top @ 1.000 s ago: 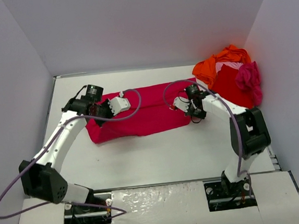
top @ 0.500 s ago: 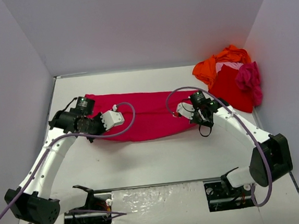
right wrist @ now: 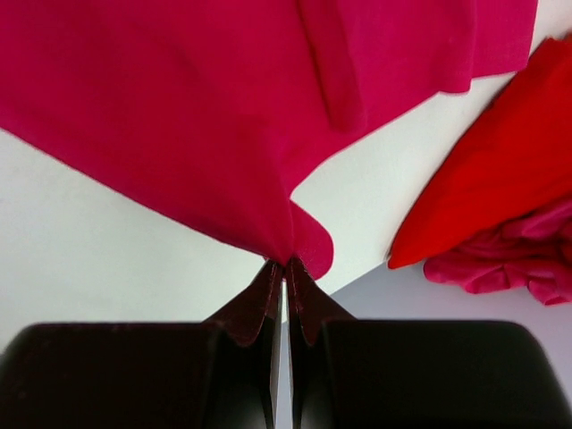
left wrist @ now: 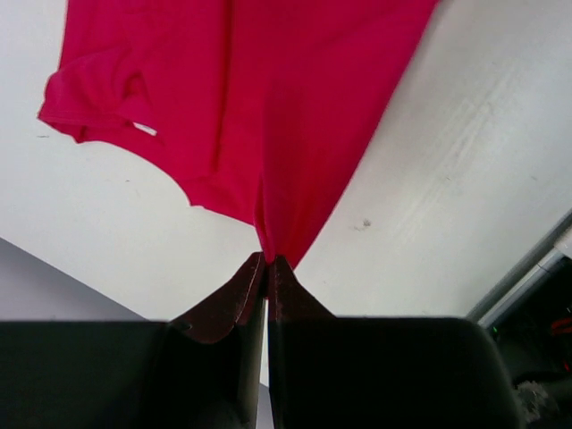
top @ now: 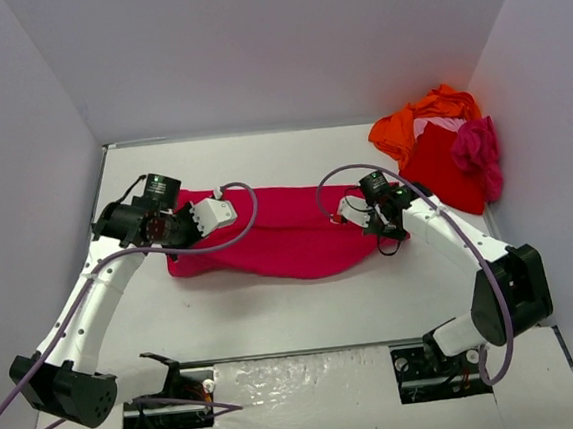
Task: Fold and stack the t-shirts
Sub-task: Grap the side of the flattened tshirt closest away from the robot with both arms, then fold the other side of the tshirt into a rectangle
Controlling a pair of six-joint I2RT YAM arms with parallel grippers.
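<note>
We hold the crimson pink-red cloth t-shirt [top: 288, 236] at mid-table, strung between our two arms. The left gripper [left wrist: 266, 261] is clamped tight on one pinched corner of it, and the right gripper [right wrist: 284, 264] is clamped just as tight on the opposite corner. In both wrist views the cloth fans away from the closed tips with the white table [top: 275, 311] showing behind it.

A second ago the shirt lies as a broad, fairly flat patch. Half a second ago it is drawn into a narrower band, with our arms spread wider. Now its near edge sags towards us in a curve, and the left gripper [top: 165, 231] sits a little farther back than it did. The right gripper [top: 386, 230] has barely shifted.

We judge that the cloth is being swung and re-laid under tension, either to smooth it or to bring one edge over for a first fold. No fold is finished yet. The heap of orange, red, magenta and pale pink cloth shirts [top: 442, 156] sits untouched at the far right corner, so most of the job remains.
</note>
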